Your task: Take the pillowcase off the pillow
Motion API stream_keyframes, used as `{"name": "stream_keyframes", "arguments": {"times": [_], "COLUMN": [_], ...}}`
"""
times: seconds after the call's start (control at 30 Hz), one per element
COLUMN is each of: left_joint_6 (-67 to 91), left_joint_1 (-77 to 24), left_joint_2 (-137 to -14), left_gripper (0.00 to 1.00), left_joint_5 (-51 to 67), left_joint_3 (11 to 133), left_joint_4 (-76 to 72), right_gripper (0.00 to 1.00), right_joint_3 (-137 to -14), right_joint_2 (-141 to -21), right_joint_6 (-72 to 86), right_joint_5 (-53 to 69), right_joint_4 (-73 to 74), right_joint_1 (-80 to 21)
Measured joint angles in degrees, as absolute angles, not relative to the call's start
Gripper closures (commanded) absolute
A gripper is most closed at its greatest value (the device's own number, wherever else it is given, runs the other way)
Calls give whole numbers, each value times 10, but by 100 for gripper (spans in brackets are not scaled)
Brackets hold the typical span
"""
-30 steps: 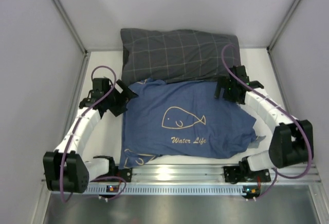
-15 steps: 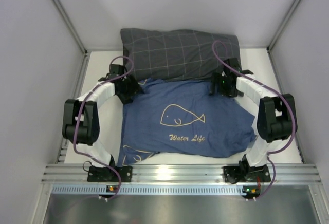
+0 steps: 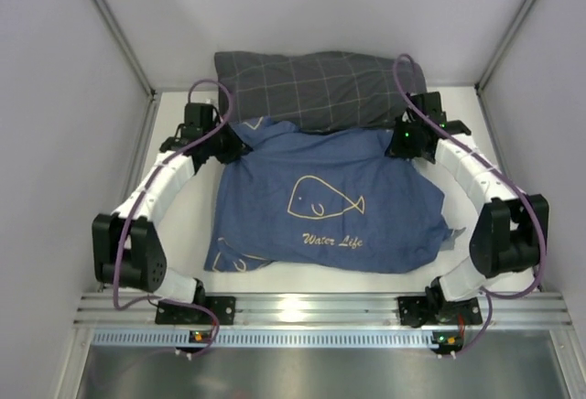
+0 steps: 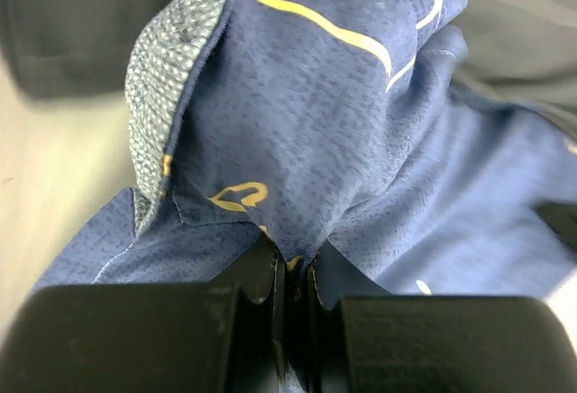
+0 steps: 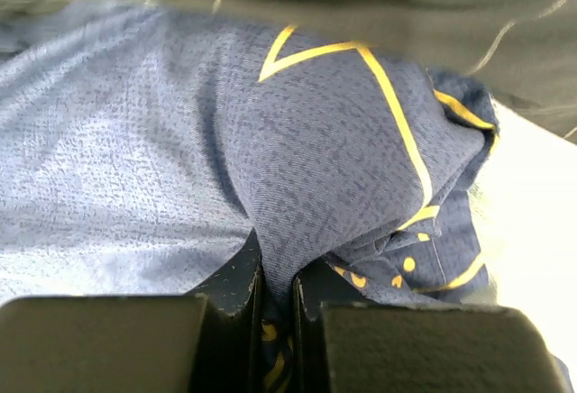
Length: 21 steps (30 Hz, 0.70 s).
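The blue pillowcase with its cream whale and "Water Life" print lies spread across the middle of the table. The pillow is in plain view; white table shows beside the cloth. At the far left corner my left gripper is shut on a pinched fold of the pillowcase, and the paler inner side shows beside that fold. My right gripper is shut on the far right corner. In the wrist views the cloth runs down between the closed jaws of the left gripper and of the right gripper, where the pillowcase bunches.
A dark grey checked pillow lies against the back wall, touching the pillowcase's far edge. Grey walls close in both sides. A metal rail runs along the near edge. White table shows left of the cloth.
Both grippers went from open to shut on the pillowcase's far corners. The arms moved toward the back, and the far edge of the cloth rose up against the grey pillow.
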<state>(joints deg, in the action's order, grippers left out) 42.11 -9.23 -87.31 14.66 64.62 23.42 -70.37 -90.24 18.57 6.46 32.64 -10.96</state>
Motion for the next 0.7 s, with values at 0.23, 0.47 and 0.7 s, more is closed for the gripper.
{"name": "stream_keyframes", "arguments": {"times": [0.23, 0.47, 0.7], "left_joint_6": [429, 470, 507], "left_joint_1": [-86, -39, -22], "left_joint_2": [-844, -871, -787], "left_gripper": [100, 100, 100], "left_joint_5": [196, 266, 303], "left_joint_3": [868, 991, 668], "left_joint_4": [256, 167, 93], "right_gripper": [100, 100, 100], "right_joint_3": [-892, -1060, -822], "right_joint_2": [-893, -885, -719], "right_joint_6": [185, 175, 186], "right_joint_5": [74, 74, 98], "right_joint_4": [346, 251, 163], "right_joint_1": [-106, -98, -102]}}
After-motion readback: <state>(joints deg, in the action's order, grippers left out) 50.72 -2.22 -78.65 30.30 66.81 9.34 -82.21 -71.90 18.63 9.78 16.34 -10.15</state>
